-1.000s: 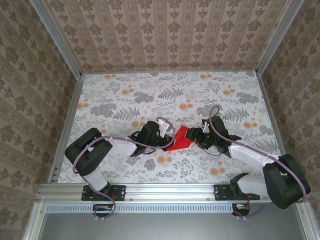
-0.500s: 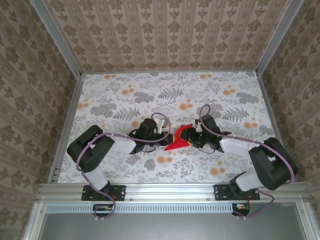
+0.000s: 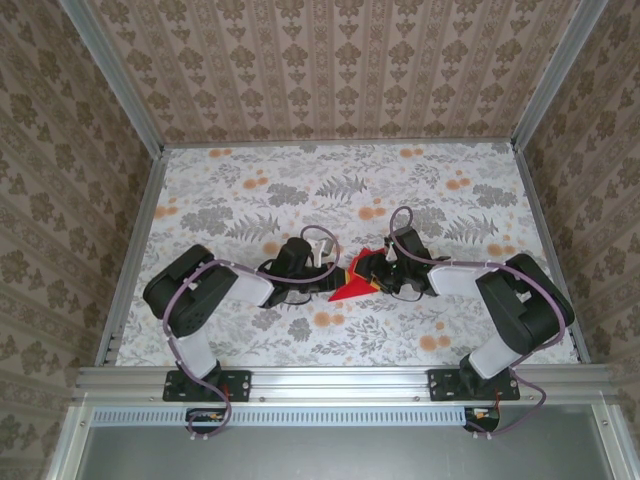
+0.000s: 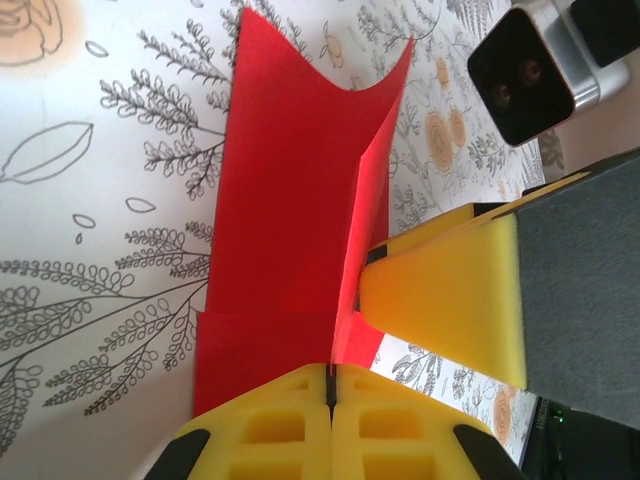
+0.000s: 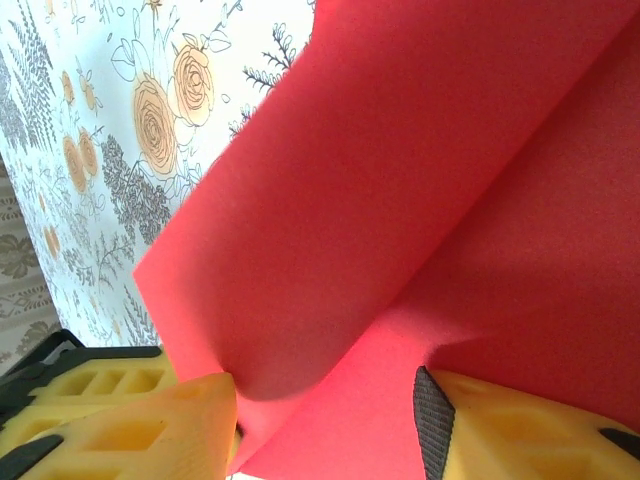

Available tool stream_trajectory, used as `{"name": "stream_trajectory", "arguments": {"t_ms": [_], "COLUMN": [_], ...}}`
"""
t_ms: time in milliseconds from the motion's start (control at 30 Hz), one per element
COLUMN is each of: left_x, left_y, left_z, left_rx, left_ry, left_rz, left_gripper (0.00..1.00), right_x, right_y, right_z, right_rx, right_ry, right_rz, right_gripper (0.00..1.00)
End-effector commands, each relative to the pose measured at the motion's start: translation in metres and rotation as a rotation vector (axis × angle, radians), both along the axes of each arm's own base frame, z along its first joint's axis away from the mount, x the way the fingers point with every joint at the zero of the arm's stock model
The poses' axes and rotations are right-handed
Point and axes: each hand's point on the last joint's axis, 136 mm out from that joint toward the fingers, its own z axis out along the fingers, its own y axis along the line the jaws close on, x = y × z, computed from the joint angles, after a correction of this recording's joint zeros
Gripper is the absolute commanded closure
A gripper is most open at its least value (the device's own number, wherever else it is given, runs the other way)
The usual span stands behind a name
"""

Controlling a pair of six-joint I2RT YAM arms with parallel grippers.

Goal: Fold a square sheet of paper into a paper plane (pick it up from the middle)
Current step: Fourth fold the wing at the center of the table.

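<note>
The left gripper point(image 4: 330, 395) is seen pressed together on an edge of the thin bright red creased sheet of paper point(image 4: 290, 220), which is found on the floral-patterned table point(image 4: 90, 200) between the two arms, one flap raised. The right gripper point(image 5: 325, 425) is held half spread, with the fold lying between its fingers. There the sheet's outline is cut off, and from above it is largely hidden.

We count one square sheet of paper point(image 3: 347, 287), red and creased; one flowered desk point(image 3: 300, 180) under it; three papered walls point(image 3: 340, 70); two arms, the left arm point(image 3: 240, 287) and the right arm point(image 3: 455, 281); two sets of jaws, one to each arm; from the left wrist, three yellow pads point(image 4: 440, 300) and one camera point(image 4: 520, 70); from the right wrist, three yellow pads point(image 5: 110, 430).
</note>
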Motion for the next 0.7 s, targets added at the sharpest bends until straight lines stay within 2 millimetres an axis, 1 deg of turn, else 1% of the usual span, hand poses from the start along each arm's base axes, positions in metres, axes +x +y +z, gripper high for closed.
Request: {"name": "stream_trajectory", "arguments": {"t_ms": [0, 100, 367, 433, 567, 667], "left_x": [-0.001, -0.001, 0.003, 0.003, 0.004, 0.007], "left_y": [0.001, 0.002, 0.008, 0.008, 0.01, 0.02], "left_z": [-0.002, -0.004, -0.001, 0.0, 0.005, 0.008], "left_rx": [-0.015, -0.012, -0.004, -0.001, 0.0, 0.02], "left_ry": [0.022, 0.028, 0.026, 0.027, 0.029, 0.028], "left_rz": [-0.003, -0.001, 0.017, 0.014, 0.02, 0.048], "left_gripper": [1.0, 1.0, 0.99, 0.96, 0.83, 0.74], "right_x": [0.006, 0.006, -0.006, -0.009, -0.015, -0.021], "right_y": [0.005, 0.002, -0.013, -0.018, -0.028, -0.037], "right_z": [0.003, -0.001, -0.023, -0.028, -0.039, -0.047], "right_rx": [0.009, -0.015, -0.111, -0.143, -0.213, -0.271], "right_ry": [-0.004, 0.012, 0.101, 0.121, 0.172, 0.214], "right_rz": [-0.007, -0.019, -0.043, -0.049, -0.058, -0.067], "right_gripper": [0.47, 0.47, 0.48, 0.47, 0.47, 0.46]}}
